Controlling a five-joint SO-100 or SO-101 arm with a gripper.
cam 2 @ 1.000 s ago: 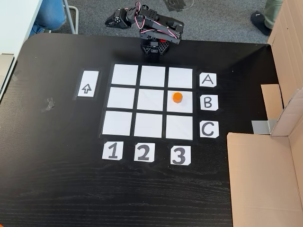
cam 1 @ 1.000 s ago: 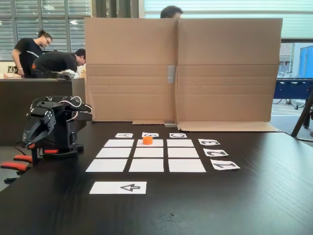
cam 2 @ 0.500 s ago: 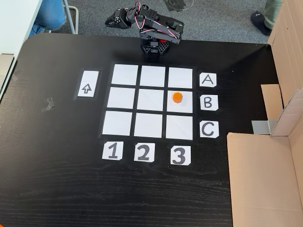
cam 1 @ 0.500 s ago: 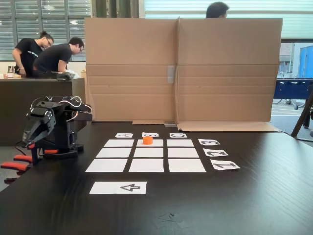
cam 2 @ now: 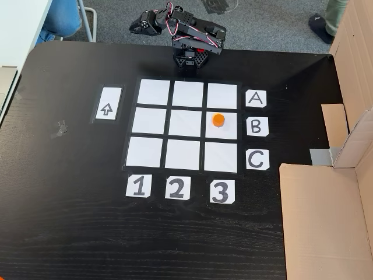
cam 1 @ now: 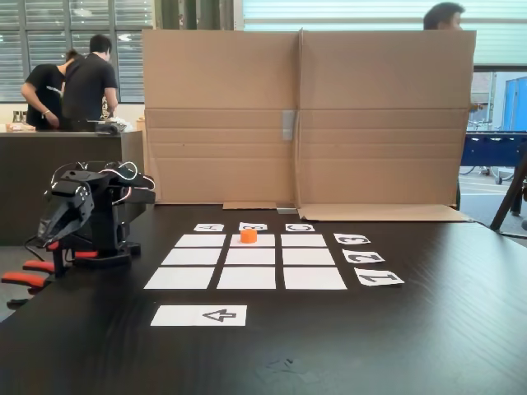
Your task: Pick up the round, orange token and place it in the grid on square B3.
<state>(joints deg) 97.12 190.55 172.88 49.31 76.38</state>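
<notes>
Token (cam 2: pixel 218 120) is sitting on square B3 (cam 2: pixel 221 130) of the grid (cam 2: pixel 150 120), level with card B (cam 2: pixel 257 126), above card 3 (cam 2: pixel 220 192). Arm is folding at its base; gripper (cam 2: pixel 139 26) is holding nothing, its jaws shut. Placement is looking done.

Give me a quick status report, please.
Gripper folded back, off the grid. Orange token sits on square B3. Nothing in the way.
</notes>
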